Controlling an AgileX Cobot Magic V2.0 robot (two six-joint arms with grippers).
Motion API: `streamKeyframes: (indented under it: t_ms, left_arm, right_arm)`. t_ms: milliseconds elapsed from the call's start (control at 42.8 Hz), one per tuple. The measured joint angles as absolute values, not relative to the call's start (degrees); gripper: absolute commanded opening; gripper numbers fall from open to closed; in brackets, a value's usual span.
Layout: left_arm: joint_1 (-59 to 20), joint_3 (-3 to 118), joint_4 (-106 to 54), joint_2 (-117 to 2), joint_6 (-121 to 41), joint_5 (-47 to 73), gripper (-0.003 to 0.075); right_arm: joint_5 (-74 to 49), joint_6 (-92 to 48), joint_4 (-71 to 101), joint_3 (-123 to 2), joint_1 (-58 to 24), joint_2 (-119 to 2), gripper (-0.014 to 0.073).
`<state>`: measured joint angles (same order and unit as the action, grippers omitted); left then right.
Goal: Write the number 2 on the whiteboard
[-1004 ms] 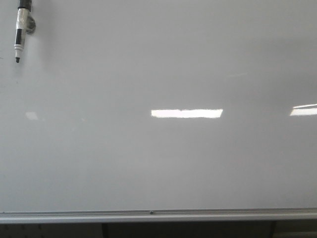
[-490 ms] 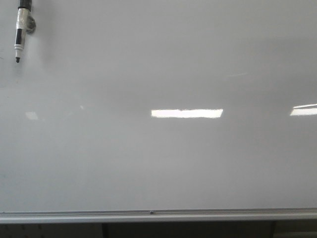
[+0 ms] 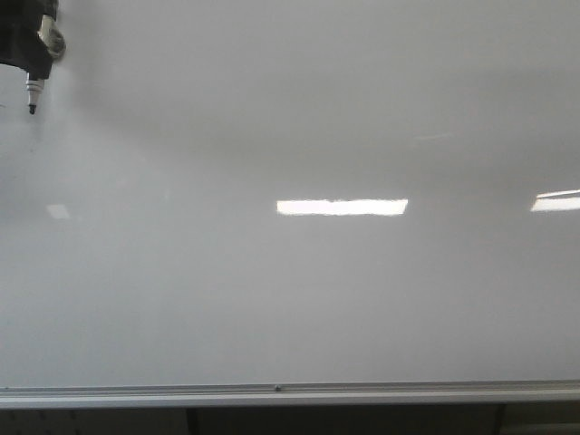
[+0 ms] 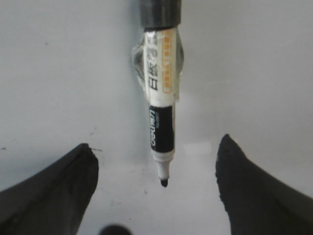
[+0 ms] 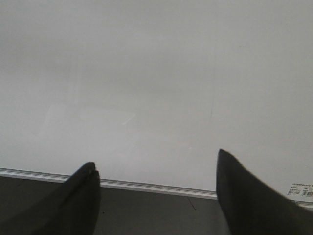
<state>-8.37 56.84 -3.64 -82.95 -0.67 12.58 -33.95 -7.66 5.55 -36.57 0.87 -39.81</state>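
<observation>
Hanging tip-down at the board's upper left corner, the marker (image 4: 159, 105) sits dead centre between your left gripper (image 4: 156, 166) fingers, long axis vertical, nib lowest. Jaws spread wide on either side, neither finger touching the barrel (a clear clip (image 4: 156, 56) fixes it to the board). Left arm is plainly the nearer one: in the front view its dark body (image 3: 23, 36) covers the barrel's upper part. Right gripper (image 5: 156, 169) hangs spread and empty above the silver rail (image 5: 146, 186). Whiteboard (image 3: 299, 299): glossy, grey-white, a few faint specks. Number 2: not yet drawn anywhere you can see. My read: close squarely across the barrel, below the clip.
</observation>
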Motion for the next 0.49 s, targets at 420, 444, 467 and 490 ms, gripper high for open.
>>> streamKeyframes:
  t_ms: [420,444,467,490]
  left_arm:
    - [-8.61,61.26,-3.77,-89.34,-0.67,11.55,0.0493]
    - [-8.61,61.26,-3.77,-89.65,-0.67,11.44,0.0492]
    - [-8.61,61.26,-3.77,-89.87,-0.67,11.44,0.0491]
    - [-8.61,61.26,-3.77,-89.97,-0.67,11.44,0.0488]
  right_arm:
    - [-33.87,-7.66,5.55,-36.57,0.87,-39.81,0.0526]
    - [-33.87,-7.66,5.55,-36.57,0.87,-39.81,0.0526]
    - [-33.87,-7.66,5.55,-36.57,0.87,-39.81,0.0526]
    - [-33.87,-7.66,5.55,-36.57,0.87,-39.81,0.0526]
